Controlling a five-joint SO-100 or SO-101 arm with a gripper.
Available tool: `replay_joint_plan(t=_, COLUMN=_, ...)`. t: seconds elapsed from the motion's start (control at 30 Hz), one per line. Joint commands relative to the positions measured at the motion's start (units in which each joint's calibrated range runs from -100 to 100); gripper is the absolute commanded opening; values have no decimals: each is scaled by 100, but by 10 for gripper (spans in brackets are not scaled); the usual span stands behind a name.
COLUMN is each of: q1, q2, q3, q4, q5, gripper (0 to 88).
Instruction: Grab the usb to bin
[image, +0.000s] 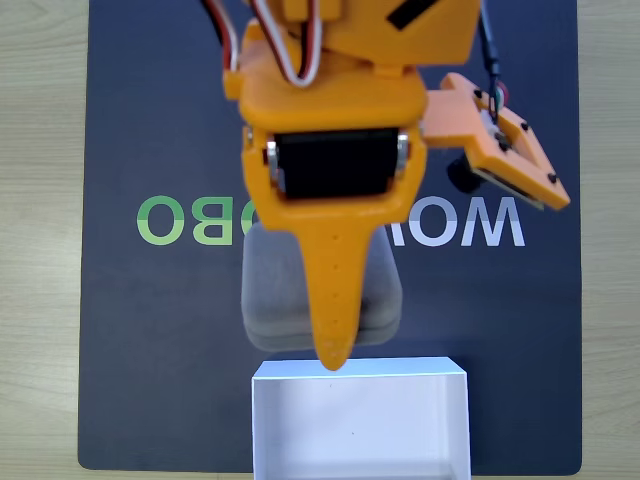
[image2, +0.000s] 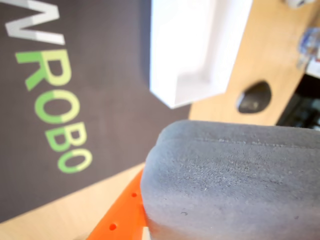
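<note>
right up close in my wrist view is the usb (image2: 235, 185), a big grey block with round corners and a fuzzy, dull skin. one of my orange fingers (image2: 122, 212) sits flat against its side, down at the bottom edge of that view. in the fixed view my gripper (image: 335, 345) points down over the same grey block (image: 270, 290), and my long orange finger runs across the middle of it. i think i am holding the usb, and it looks lifted off the mat, but my other finger is hidden, so i cannot tell for sure how tight my grip is. the block looks light and stiff, with a seam around the middle. its skin does not look slippery, so it should stay put if i squeeze it on its two flat sides, near the middle and not on the round corners. it does not look like it breaks easily. a bit farther off is the bin (image2: 190, 55), a white box with thin walls and an open top. in the fixed view the bin (image: 360, 420) sits just past my finger tip, near the edge of the dark mat (image: 150, 330) with the green and white letters. farthest away is the wooden table (image2: 265, 55) with a small dark thing (image2: 254, 96) on it.
</note>
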Motion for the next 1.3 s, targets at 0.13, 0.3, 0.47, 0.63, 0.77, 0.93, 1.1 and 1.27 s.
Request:
replay_joint_plan(t=0.13, q1=-29, q2=371, q3=-961, q4=-100, q5=-165, gripper=54)
replay_joint_plan(t=0.3, q1=-37, q2=1787, q3=-2199, q4=-100, q5=-165, gripper=55)
replay_joint_plan(t=0.47, q1=-46, q2=3364, q3=-3283, q4=-440, q5=-149, gripper=55)
replay_joint_plan(t=0.63, q1=-147, q2=4356, q3=-3662, q4=-1042, q5=-118, gripper=55)
replay_joint_plan(t=0.77, q1=-248, q2=4712, q3=-3753, q4=-1610, q5=-118, gripper=55)
replay_joint_plan(t=0.93, q1=-298, q2=4890, q3=-3744, q4=-2055, q5=-112, gripper=55)
replay_joint_plan(t=1.1, q1=-307, q2=4907, q3=-3744, q4=-2081, q5=-123, gripper=56)
replay_joint_plan(t=1.27, q1=-298, q2=4864, q3=-3671, q4=-2107, q5=-123, gripper=57)
